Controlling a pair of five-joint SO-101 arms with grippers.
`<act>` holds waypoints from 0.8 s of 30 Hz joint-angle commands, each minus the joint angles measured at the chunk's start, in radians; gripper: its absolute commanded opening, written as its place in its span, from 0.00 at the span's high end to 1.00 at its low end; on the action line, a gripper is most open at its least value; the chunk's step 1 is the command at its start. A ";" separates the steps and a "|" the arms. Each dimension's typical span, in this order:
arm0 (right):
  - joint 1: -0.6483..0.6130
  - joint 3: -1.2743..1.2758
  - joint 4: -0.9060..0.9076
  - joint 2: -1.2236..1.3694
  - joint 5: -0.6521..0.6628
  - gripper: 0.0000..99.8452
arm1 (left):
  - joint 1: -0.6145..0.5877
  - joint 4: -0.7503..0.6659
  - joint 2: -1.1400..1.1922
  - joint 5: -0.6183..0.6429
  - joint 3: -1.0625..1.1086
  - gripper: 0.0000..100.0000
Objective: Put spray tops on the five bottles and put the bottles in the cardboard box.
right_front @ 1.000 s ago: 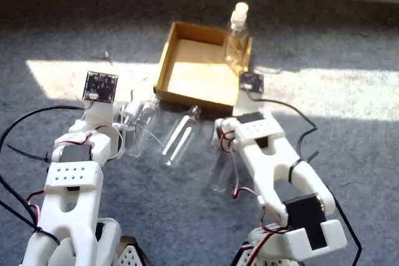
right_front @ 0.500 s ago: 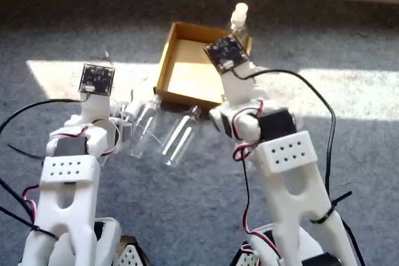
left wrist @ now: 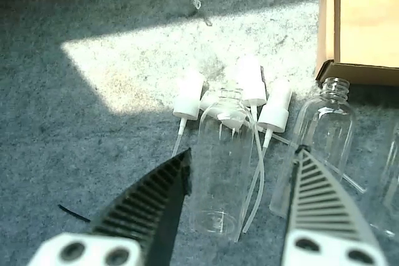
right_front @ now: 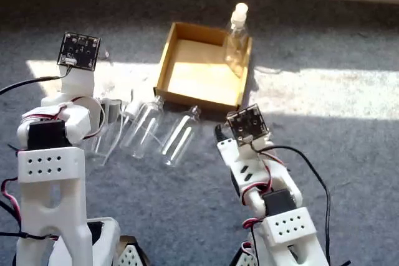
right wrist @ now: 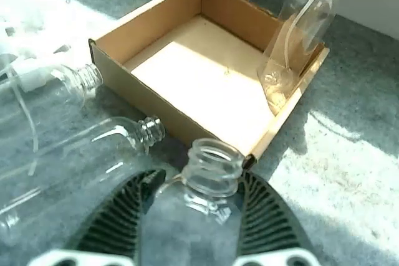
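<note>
Bottle [right wrist: 209,165] uncapped in right gripper [right wrist: 201,185], left gripper [left wrist: 243,154] spread

Left hand [left wrist: 243,154] spread wide, right hand [right wrist: 199,182] clasping a bottle [right wrist: 190,225]

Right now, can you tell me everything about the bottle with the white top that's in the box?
The spray bottle is clear, see-through plastic and looks empty. It wears its white spray top, and a thin tube runs down inside from it. It stands tilted in a far corner of the cardboard box, base on the box floor, leaning against the wall there. Sunlight falls on it. No gripper touches it.
</note>
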 commanded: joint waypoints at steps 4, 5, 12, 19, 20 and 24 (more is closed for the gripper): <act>0.012 0.242 -0.343 -0.140 -0.008 1.00 | 0.001 0.005 -0.010 -0.002 -0.050 0.75; 0.012 0.272 -0.360 -0.165 -0.008 1.00 | 0.001 0.005 -0.010 -0.002 -0.050 0.75; 0.016 0.355 -0.343 -0.305 -0.008 1.00 | -0.022 -0.098 0.081 -0.002 -0.070 0.75; 0.001 0.239 0.033 -0.344 -0.003 1.00 | -0.074 -0.044 0.524 0.074 -0.414 0.75; -0.001 0.196 0.124 -0.343 -0.002 1.00 | -0.084 -0.023 0.581 0.084 -0.487 0.75; -0.039 0.047 0.366 -0.346 -0.003 1.00 | -0.091 0.094 0.769 0.104 -0.754 0.75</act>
